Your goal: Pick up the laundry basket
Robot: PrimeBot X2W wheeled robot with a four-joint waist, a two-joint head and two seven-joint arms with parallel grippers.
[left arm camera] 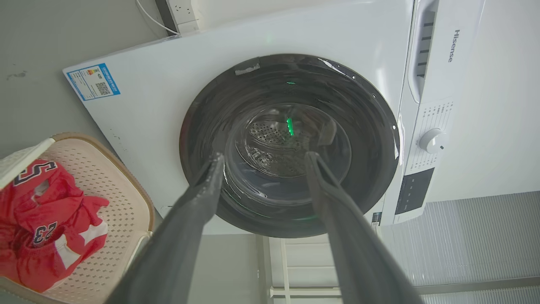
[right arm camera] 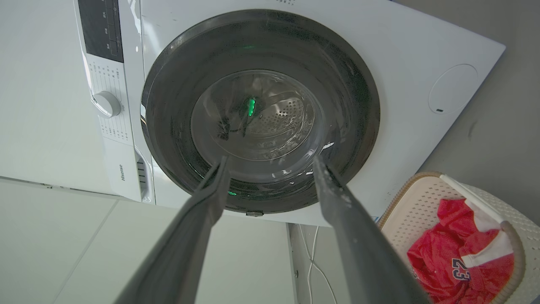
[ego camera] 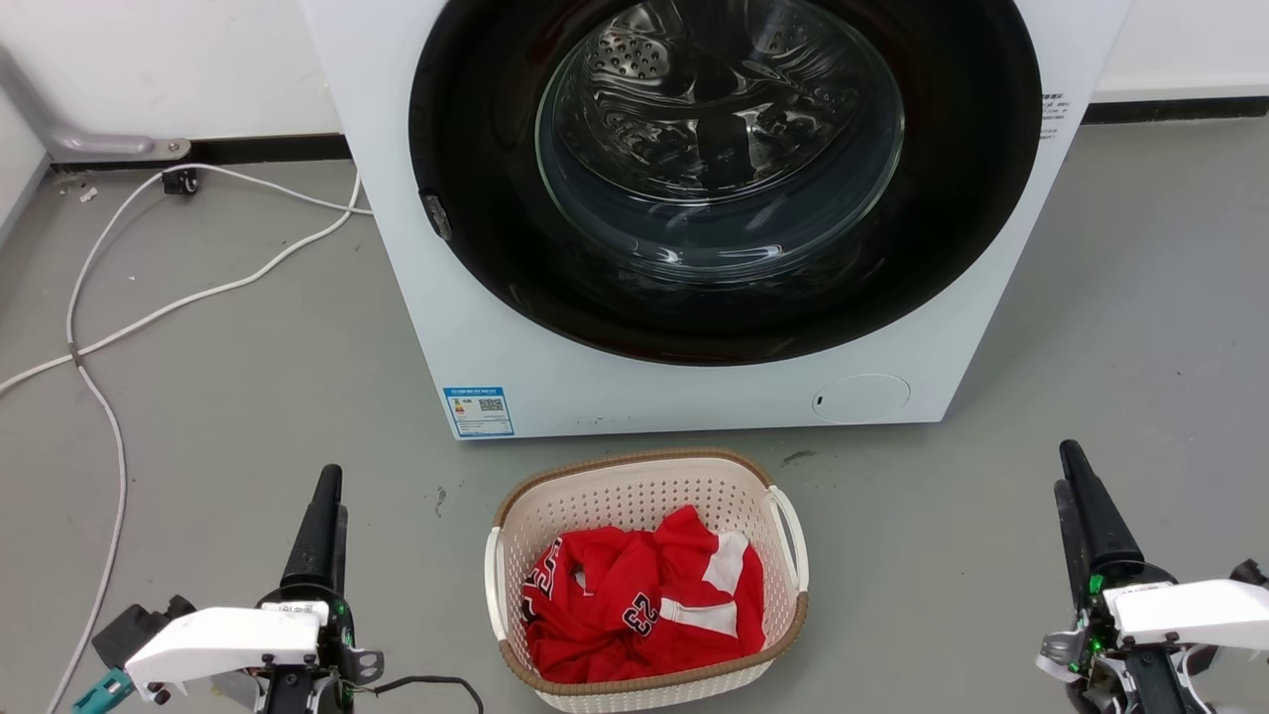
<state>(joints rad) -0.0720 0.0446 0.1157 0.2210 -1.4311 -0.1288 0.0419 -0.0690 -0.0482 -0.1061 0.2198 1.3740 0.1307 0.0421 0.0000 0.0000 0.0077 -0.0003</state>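
The laundry basket [ego camera: 634,496] is cream-white and perforated, with a brown rim and white side handles. It stands on the grey floor just in front of the washing machine and holds a crumpled red jersey [ego camera: 644,595]. My left gripper [ego camera: 329,486] hovers to the basket's left, well apart from it, and my right gripper [ego camera: 1069,466] hovers farther off to its right. Both are open and hold nothing. The left wrist view has the basket [left arm camera: 114,190] at lower left, beside my left gripper [left arm camera: 264,157]. The right wrist view has the basket [right arm camera: 422,194] at lower right of my right gripper [right arm camera: 271,161].
The white washing machine [ego camera: 496,327] rises right behind the basket, its round dark glass door [ego camera: 724,169] shut. White cables [ego camera: 109,327] trail over the floor at the left. Bare grey floor lies on both sides of the basket.
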